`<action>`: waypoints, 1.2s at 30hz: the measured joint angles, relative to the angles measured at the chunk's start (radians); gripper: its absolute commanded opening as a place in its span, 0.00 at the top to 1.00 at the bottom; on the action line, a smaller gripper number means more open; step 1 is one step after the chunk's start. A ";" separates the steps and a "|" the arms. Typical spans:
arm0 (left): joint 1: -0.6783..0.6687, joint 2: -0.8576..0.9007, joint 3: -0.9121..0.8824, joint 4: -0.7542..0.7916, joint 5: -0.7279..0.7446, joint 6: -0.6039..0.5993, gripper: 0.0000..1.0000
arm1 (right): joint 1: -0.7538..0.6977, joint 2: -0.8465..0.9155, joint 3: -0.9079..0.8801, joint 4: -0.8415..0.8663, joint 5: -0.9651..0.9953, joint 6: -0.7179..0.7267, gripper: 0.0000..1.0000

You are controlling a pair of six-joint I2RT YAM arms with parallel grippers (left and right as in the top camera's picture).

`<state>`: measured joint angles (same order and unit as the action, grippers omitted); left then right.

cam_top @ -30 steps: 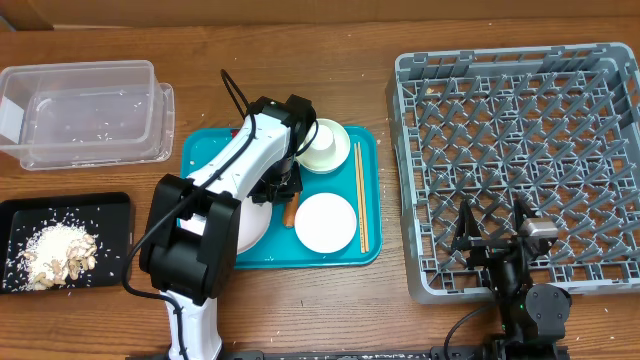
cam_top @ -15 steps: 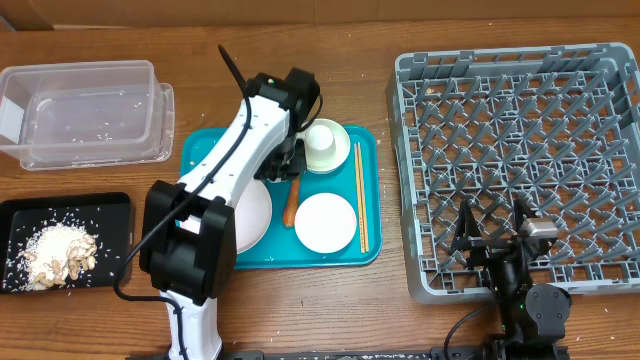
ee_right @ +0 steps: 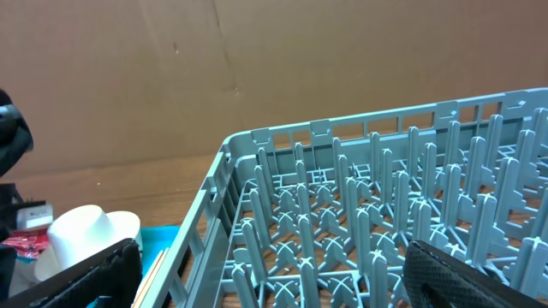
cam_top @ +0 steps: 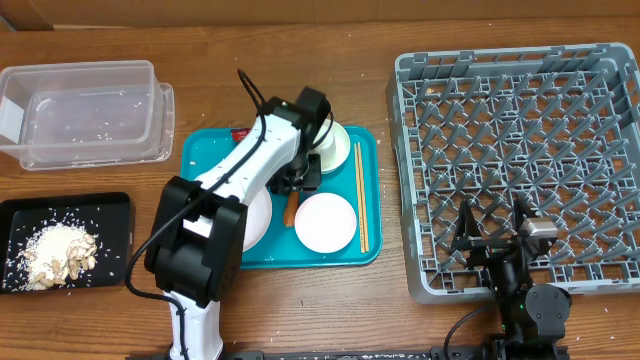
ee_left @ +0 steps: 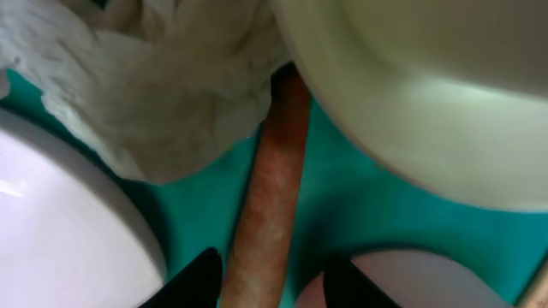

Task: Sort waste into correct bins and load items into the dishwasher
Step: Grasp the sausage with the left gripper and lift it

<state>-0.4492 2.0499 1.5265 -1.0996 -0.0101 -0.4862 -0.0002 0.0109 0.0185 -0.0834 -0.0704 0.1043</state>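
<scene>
Straddling the mottled orange stick (ee_left: 270, 188) in the teal tray (cam_top: 210, 150): left end effector (ee_left: 276, 278), parted, seemingly empty.

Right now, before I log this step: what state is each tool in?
Left tool: open, straddling the orange stick, not clamped.
Right tool: open, empty, over the grey rack.

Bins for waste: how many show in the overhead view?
2. The clear tub sits upper left; the black tray, holding pale food scraps, lies below it. None looks hidden.
</scene>
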 measured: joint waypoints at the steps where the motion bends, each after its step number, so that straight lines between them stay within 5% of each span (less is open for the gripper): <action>1: 0.000 0.000 -0.006 0.010 0.006 0.008 0.59 | 0.000 0.000 0.000 0.000 0.000 0.000 0.00; 10: -0.001 0.000 -0.093 0.080 0.019 0.057 0.61 | 0.000 0.000 0.000 0.000 0.000 0.000 0.00; 19: -0.001 0.000 -0.117 0.090 0.011 0.076 0.96 | 0.000 0.000 0.000 0.000 0.000 0.000 0.00; 28: -0.001 0.000 -0.092 0.009 0.006 0.082 0.96 | 0.000 0.000 0.000 0.000 0.000 0.000 0.00; 36: -0.001 0.001 0.172 -0.216 0.002 0.082 0.96 | 0.000 0.000 0.000 -0.001 0.000 0.000 0.00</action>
<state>-0.4503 2.0510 1.6981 -1.3155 -0.0078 -0.4038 -0.0002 0.0109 0.0185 -0.0841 -0.0704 0.1043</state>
